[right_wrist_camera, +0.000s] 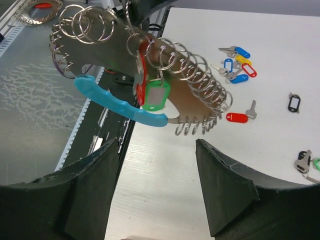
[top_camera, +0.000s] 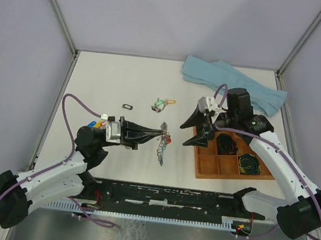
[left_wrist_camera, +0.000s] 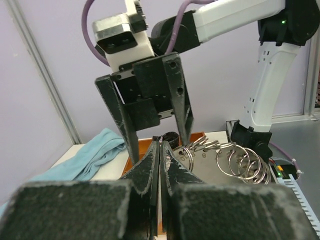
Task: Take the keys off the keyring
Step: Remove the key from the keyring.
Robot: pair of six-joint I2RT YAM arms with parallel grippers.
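The keyring (right_wrist_camera: 120, 106) is held off the table, clamped between the closed fingers of the left gripper (top_camera: 160, 134). Its long axis runs from that grip toward the near table edge, and a green-tagged key (right_wrist_camera: 155, 95) is seen hanging from it. Just right of the keyring the right gripper (right_wrist_camera: 156, 144) is poised, fingers spread apart and empty, with the blue arc turned toward it; it is judged the free hand for the pull. Loose keys (right_wrist_camera: 237, 62) are scattered left of the keyring. Right of the keyring a wooden tray (top_camera: 197, 162) is set, with coiled black cables (top_camera: 248, 163) kept in two compartments
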